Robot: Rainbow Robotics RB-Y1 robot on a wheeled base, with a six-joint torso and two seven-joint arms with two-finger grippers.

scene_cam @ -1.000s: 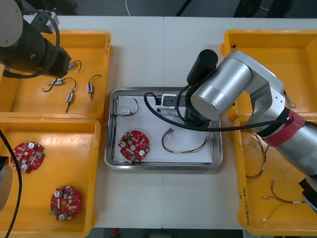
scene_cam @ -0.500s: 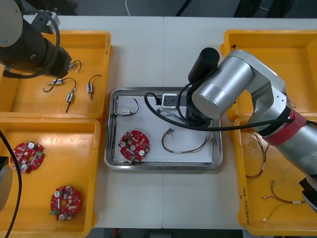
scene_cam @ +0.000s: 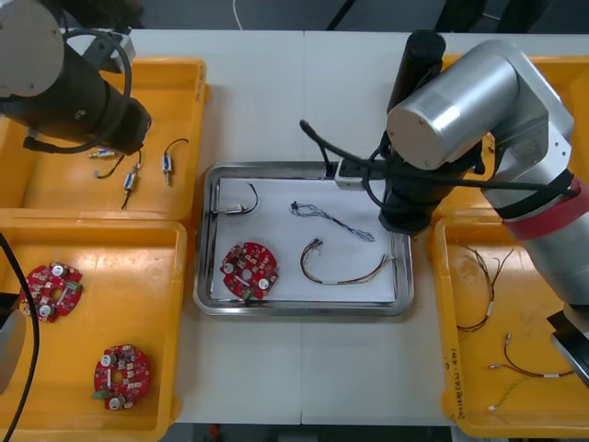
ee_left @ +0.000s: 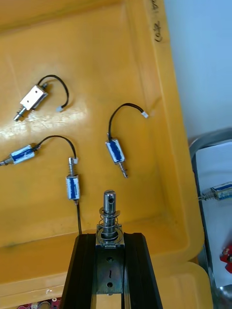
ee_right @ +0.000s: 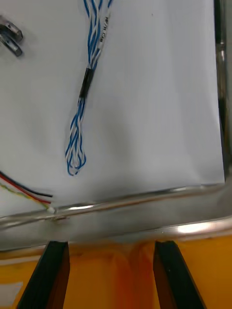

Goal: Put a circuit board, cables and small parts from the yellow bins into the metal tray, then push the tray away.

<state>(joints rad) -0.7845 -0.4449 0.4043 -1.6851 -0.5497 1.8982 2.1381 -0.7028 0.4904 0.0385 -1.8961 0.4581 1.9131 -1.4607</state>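
The metal tray (scene_cam: pixel 210 296) has a white inside. In it lie a round red circuit board (scene_cam: pixel 248 271), a small metal part (scene_cam: pixel 226 209) on a black lead, a red and yellow cable (scene_cam: pixel 345 274) and a twisted blue and white cable (scene_cam: pixel 331 222). My right gripper (ee_right: pixel 113 273) is open with nothing between its fingers. It hangs just outside the tray's rim (ee_right: pixel 145 198), and the blue and white cable (ee_right: pixel 86 89) lies inside that rim. Over the far left yellow bin (ee_left: pixel 145 63), my left gripper (ee_left: pixel 110 241) is shut on a small metal part (ee_left: pixel 109 212) with a spring.
Several small metal parts (ee_left: pixel 116 150) with black leads lie in the far left bin. The near left bin (scene_cam: pixel 166 276) holds two more red boards (scene_cam: pixel 51 289). Loose cables (scene_cam: pixel 479 276) lie in the near right bin. The right arm (scene_cam: pixel 460 101) hangs over the tray's right edge.
The right arm has drawn back from the tray's middle to its right edge. The blue and white cable now lies loose in the tray. The left arm shifted slightly over its bin.
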